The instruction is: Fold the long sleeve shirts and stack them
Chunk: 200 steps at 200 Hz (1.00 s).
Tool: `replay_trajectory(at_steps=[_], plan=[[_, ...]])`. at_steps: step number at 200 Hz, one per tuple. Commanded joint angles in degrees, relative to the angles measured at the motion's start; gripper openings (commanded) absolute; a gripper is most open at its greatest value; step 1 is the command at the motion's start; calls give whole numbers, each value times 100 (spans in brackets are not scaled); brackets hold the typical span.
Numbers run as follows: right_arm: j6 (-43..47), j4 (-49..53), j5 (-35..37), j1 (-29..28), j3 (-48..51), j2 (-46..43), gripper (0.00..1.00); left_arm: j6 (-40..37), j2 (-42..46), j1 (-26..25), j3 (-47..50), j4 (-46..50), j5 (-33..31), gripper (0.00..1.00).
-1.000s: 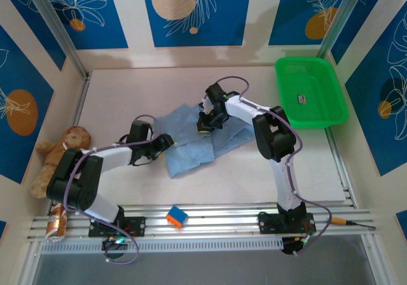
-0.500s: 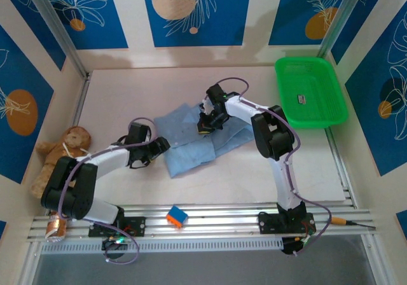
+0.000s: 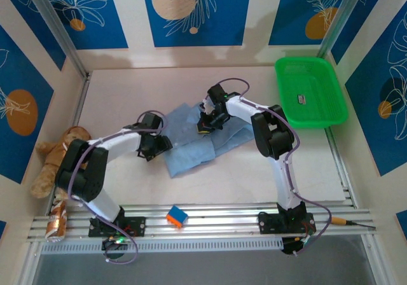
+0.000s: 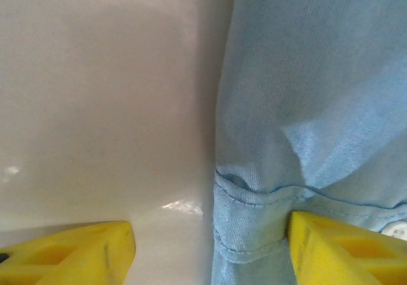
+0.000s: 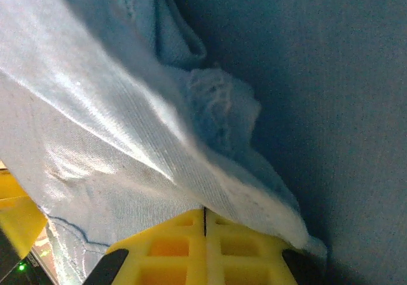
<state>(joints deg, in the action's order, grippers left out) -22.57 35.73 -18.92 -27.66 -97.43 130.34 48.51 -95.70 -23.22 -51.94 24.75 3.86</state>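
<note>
The long sleeve shirt (image 3: 191,139) is light blue and lies crumpled in the middle of the table. My left gripper (image 3: 159,147) is open at the shirt's left edge. In the left wrist view a stitched hem of the shirt (image 4: 267,202) lies between the yellow fingers (image 4: 70,256), against the right one, with bare table on the left. My right gripper (image 3: 205,126) sits on the shirt's upper middle. In the right wrist view its jaws (image 5: 205,224) are shut, with a fold of the shirt (image 5: 159,139) rising from their tips.
A green plastic basket (image 3: 310,93) stands at the back right. A teddy bear (image 3: 58,158) lies against the left wall. An orange and blue block (image 3: 177,216) rests on the front rail, and a small copper can (image 3: 57,224) at its left end.
My left arm has shifted a little and turned its open gripper at the shirt's left edge. The right gripper has stayed shut on the fabric, almost still.
</note>
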Motion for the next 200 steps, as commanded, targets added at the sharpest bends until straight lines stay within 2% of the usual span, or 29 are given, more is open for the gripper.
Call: replay_trajectory(at_steps=[1,32,63,79,95,116,142,170,200], plan=[[101,127,112,23,-42,285,0,-466,-961,-392,-639,-699,309,65],[114,1,9,-30,113,298,0,-692,-1560,-515,-1247,-18,89,53],[159,-53,-77,-69,130,329,0,-1072,-2063,-649,-2131,806,-136,47],[117,-56,-98,-46,125,326,0,-1282,-2437,-744,-2825,1336,-236,38],[55,-77,-213,-30,145,325,0,-1308,-2531,-761,-2942,1430,-253,28],[81,39,-194,-64,113,334,0,-1423,-2310,-738,-2753,1463,-483,19],[86,220,66,-53,175,235,0,-1738,-1609,-615,-2276,1537,-868,8],[-127,233,214,-77,295,114,0,-1961,-551,-280,-1470,1515,-1087,3],[-434,233,510,-345,176,164,0,-2217,462,-3,-852,1613,-1125,0]])
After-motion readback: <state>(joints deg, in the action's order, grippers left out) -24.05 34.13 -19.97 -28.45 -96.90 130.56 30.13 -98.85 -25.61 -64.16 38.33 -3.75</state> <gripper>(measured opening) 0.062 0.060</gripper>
